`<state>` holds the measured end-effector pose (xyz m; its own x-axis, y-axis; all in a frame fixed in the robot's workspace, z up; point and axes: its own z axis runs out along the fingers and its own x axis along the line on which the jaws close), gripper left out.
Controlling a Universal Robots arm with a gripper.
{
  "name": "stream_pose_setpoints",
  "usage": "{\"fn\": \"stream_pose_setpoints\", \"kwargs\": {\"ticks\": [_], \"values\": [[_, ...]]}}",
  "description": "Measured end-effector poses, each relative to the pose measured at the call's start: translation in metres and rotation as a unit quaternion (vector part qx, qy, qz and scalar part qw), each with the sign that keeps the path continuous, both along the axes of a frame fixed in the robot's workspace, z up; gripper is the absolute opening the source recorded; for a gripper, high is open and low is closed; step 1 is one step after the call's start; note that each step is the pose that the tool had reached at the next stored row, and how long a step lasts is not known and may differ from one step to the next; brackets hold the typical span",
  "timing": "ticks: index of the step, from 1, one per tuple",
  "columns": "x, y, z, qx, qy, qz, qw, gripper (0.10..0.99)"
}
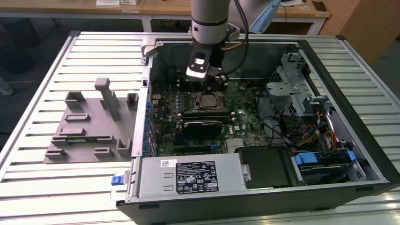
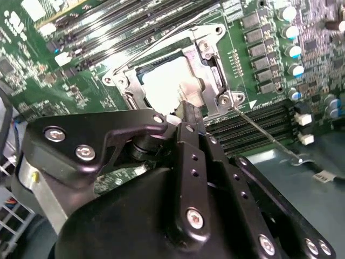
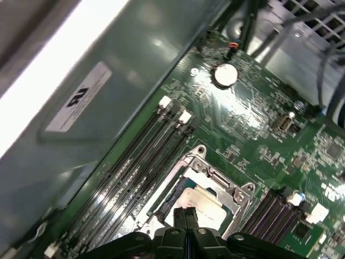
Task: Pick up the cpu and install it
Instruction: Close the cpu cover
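Slatted metal desk (image 1: 37,140) is carrying an open computer case (image 1: 368,159), and a grey fixture (image 1: 87,126) is lying on the slats toward the exterior view's left. I am reaching straight down into the case, over the motherboard (image 1: 247,110).

The cpu (image 2: 164,83) is sitting flat in its socket: a small square with a silver top that is catching the light and glaring almost white in the second wrist view. A metal socket frame (image 2: 215,67) is rimming it on every side I can see.

My hand (image 2: 187,112) is hanging just over one edge of the cpu, with its fingers pressed together and nothing between them. I cannot tell whether the tips are touching the metal.

Long memory slots (image 3: 135,162) are running just beside the socket, and more slots are lying on its other side. Past the first set, the case wall (image 3: 108,81) is rising close by. Toward the exterior view's right, a drive cage (image 1: 291,86) and cables (image 1: 306,138) are crowding that end of the case. The power supply (image 1: 187,176) is filling the near end. Above the board, around my arm, the case is standing open.
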<state>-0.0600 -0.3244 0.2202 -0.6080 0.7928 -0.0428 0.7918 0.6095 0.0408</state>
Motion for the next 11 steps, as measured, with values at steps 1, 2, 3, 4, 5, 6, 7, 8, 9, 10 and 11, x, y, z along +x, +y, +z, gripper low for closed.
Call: {"fn": "stream_pose_setpoints", "kwargs": {"ticks": [1, 2, 3, 4, 5, 6, 7, 8, 9, 10, 11], "values": [[0.0, 0.0, -0.0001, -0.0002, 0.0, 0.008, 1.0, 0.106], [0.0, 0.0, -0.0002, -0.0005, 0.0, 0.017, 0.9999, 0.106], [0.0, 0.0, -0.0003, -0.0008, 0.0, 0.025, 0.9997, 0.106], [0.0, 0.0, -0.0003, -0.0011, 0.0001, 0.033, 0.9994, 0.106], [0.0, 0.0, -0.0004, -0.0014, 0.0001, 0.041, 0.9992, 0.106], [0.0, 0.0, -0.0005, -0.0018, 0.0002, 0.049, 0.9988, 0.106], [0.0, 0.0, -0.0005, -0.0023, 0.0003, 0.057, 0.9984, 0.106], [0.0, 0.0, -0.0007, -0.0027, 0.0005, 0.065, 0.9979, 0.106], [0.0, 0.0, -0.0008, -0.0033, 0.0008, 0.072, 0.9974, 0.106], [0.0, 0.0, -0.0009, -0.0041, 0.0012, 0.081, 0.9967, 0.106], [0.0, 0.0, -0.001, -0.0048, 0.0015, 0.088, 0.9961, 0.106]]}}
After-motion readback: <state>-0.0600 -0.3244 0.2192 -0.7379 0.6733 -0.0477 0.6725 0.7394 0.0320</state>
